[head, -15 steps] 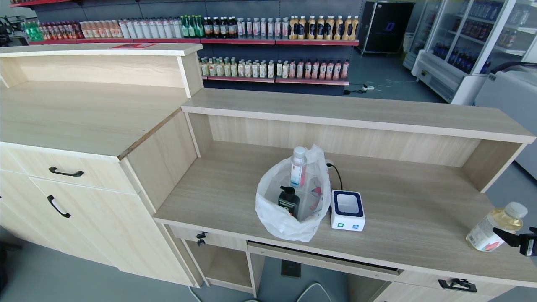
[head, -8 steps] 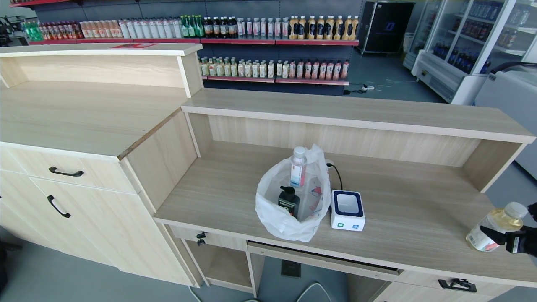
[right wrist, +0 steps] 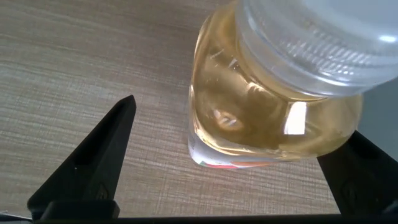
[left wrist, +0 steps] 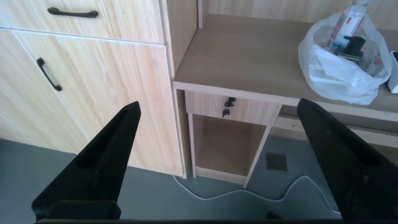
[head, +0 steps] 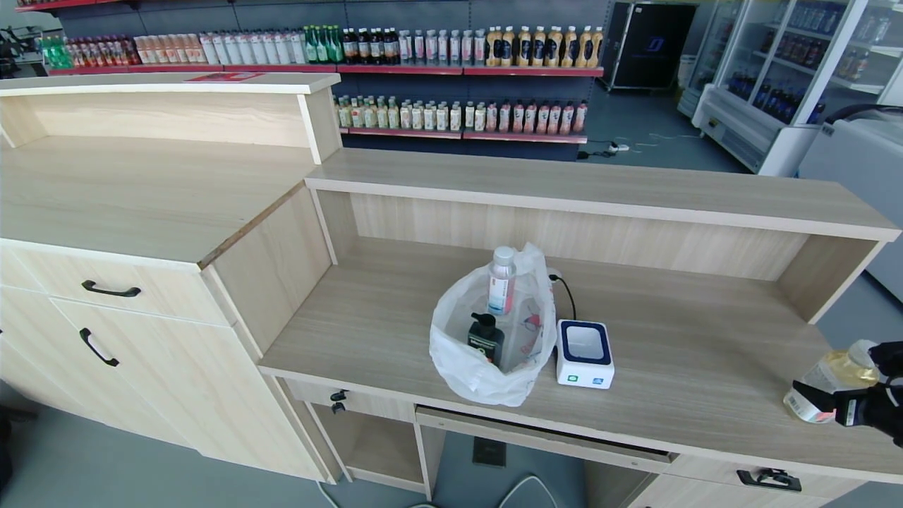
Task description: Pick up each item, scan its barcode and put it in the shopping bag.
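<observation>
- Black fingers [right wrist: 93, 168] of the right end effector [right wrist: 230, 134] are spread wide, one on either side of the bottle [right wrist: 267, 106]. The bottle is bracketed but not clamped, and a gap can be seen at the nearer finger.
- The bottle [head: 832, 377], filled with pale yellow liquid and closed with a clear cap, is found on the wooden counter [head: 670, 367], near its right end and close to the front edge.
- Well apart from it, toward the middle of the counter, the scanner [head: 584, 353] is set — white, with a dark blue rim, and a cable [head: 568, 296] running from behind it.
- Just beside the scanner, on its left, the white shopping bag [head: 480, 367] is seen standing open; a black pump bottle [head: 485, 339] and a clear bottle [head: 501, 282] are held upright inside.
- The left end effector [left wrist: 219, 106] is held low beside the counter, above the floor [left wrist: 205, 199], its fingers fully apart and nothing between them.
</observation>
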Robot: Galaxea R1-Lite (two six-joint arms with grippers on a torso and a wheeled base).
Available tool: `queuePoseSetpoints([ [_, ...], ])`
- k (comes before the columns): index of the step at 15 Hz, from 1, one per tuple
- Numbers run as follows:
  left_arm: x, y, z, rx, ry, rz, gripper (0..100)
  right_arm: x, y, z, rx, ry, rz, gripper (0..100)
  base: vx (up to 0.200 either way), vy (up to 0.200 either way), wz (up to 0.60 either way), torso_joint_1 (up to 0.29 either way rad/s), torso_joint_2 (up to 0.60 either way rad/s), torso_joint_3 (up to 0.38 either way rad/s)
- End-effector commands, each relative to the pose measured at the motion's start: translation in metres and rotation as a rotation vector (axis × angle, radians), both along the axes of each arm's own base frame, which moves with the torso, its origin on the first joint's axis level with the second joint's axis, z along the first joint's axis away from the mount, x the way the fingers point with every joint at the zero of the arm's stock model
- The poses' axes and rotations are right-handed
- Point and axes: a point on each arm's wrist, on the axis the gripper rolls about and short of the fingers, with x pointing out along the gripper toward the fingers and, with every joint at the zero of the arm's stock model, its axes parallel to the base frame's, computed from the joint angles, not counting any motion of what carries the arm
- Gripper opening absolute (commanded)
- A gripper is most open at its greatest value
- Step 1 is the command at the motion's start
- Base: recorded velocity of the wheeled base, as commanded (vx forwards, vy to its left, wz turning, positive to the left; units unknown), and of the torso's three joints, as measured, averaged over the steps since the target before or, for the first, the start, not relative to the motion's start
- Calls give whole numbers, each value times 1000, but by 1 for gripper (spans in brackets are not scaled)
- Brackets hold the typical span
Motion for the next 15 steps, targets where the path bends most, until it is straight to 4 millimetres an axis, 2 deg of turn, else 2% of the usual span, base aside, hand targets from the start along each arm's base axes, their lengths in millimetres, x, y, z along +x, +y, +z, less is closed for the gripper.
queuePoseSetpoints([
  [1, 0, 0, 0, 0, 0, 0, 100, 3, 3, -6, 6, 7, 11, 100, 0, 0, 0, 0, 0, 0],
  [7, 0, 0, 0, 0, 0, 0, 100, 16, 2, -10, -15, -13, 31, 100, 0, 0, 0, 0, 0, 0],
  [8, 0, 0, 0, 0, 0, 0, 100, 18, 1, -9, -19, -18, 33, 0, 0, 0, 0, 0, 0, 0],
  [15, 0, 0, 0, 0, 0, 0, 100, 25, -6, -6, -65, -39, -6, 0, 0, 0, 0, 0, 0, 0],
])
